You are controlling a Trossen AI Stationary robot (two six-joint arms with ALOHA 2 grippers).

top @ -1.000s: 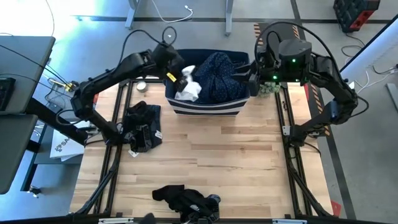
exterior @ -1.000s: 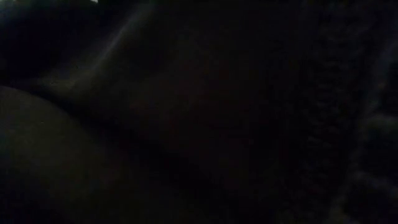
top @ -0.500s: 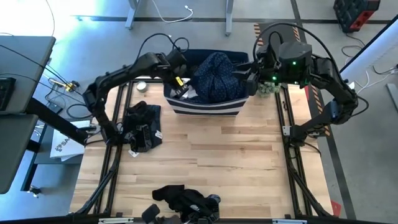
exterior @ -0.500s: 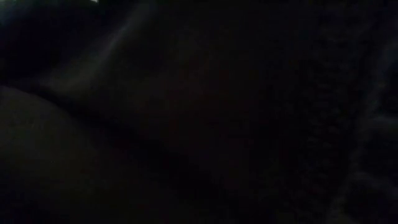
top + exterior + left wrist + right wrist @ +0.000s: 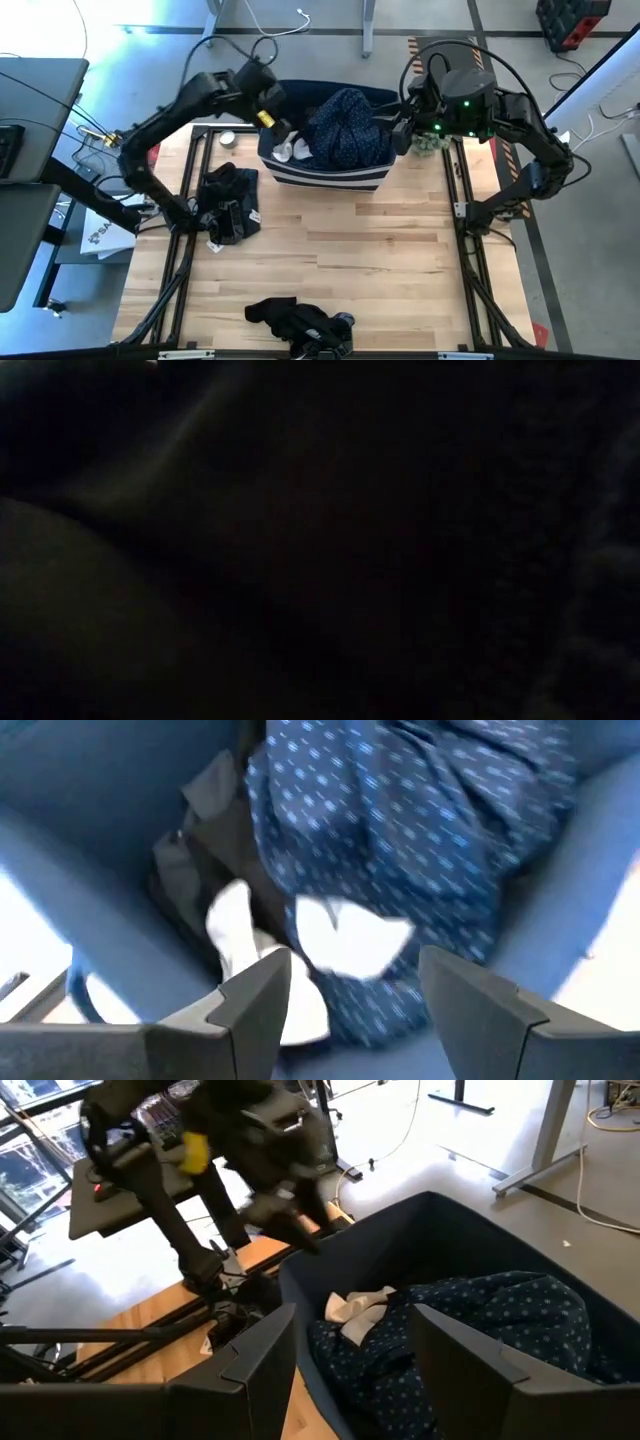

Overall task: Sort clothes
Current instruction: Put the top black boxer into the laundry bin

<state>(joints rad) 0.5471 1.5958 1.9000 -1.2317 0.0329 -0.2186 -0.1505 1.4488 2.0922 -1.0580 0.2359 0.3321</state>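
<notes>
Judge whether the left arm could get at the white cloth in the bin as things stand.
Probably yes. The left pincer hangs open right above the white cloth, which lies uncovered beside the speckled navy garment in the bin.

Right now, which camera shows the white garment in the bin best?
The left wrist view: the white garment is in plain sight, lying beside the speckled navy garment. The high and right wrist views show it small; the low view is dark.

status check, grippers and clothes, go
Left gripper open above bin, white garment dropped in. Right gripper open at bin's right side. Nothing blocking.
</notes>
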